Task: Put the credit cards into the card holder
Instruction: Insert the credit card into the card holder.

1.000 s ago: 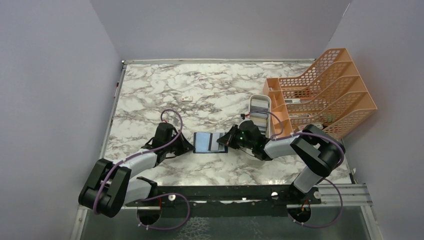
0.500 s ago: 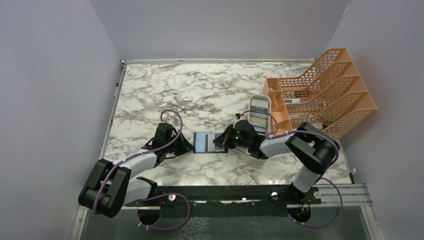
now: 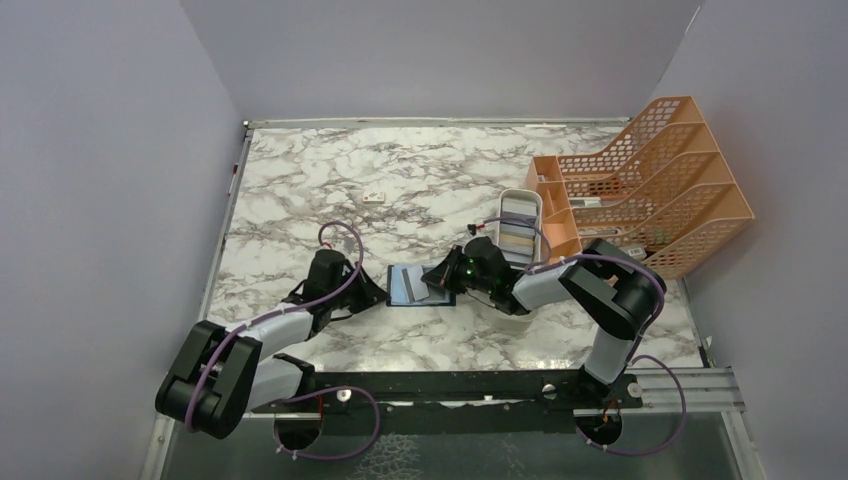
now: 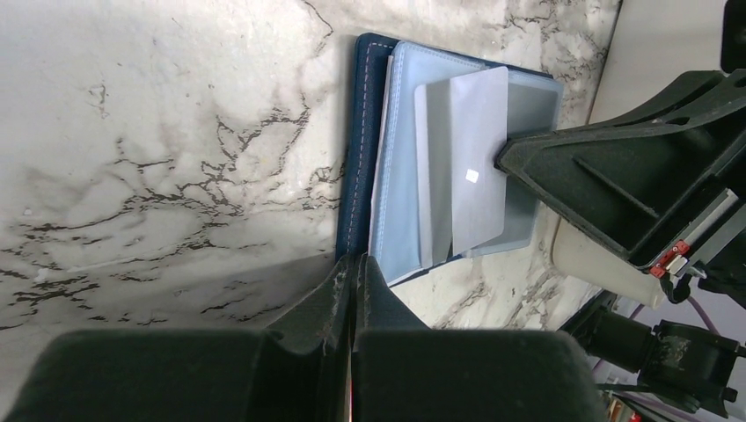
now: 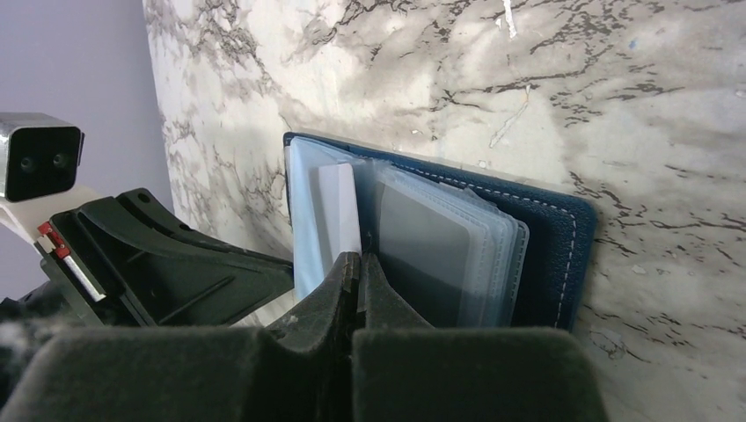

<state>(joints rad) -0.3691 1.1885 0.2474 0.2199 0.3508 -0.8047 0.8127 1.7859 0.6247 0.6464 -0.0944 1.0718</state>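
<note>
The card holder (image 3: 412, 286) lies open on the marble between my two grippers, navy cover (image 4: 355, 149) down and light blue inner side (image 4: 400, 176) up. Clear sleeves (image 5: 457, 246) fan from its spine. My right gripper (image 3: 432, 281) is shut on a pale grey credit card (image 4: 479, 158), which slants across the inner panel with its far edge toward my left gripper. My left gripper (image 4: 356, 264) is shut, its tips touching the holder's left edge (image 3: 381, 292). Whether it pinches the cover is hidden.
A long white tray (image 3: 521, 212) with more cards in it stands just behind the right arm. An orange mesh file rack (image 3: 650, 180) fills the back right. A tiny white block with a red mark (image 3: 374, 197) lies a little left of centre, toward the back of the marble.
My right gripper has moved left over the open holder, carrying the card further across the inner panel. The left arm has barely shifted.
</note>
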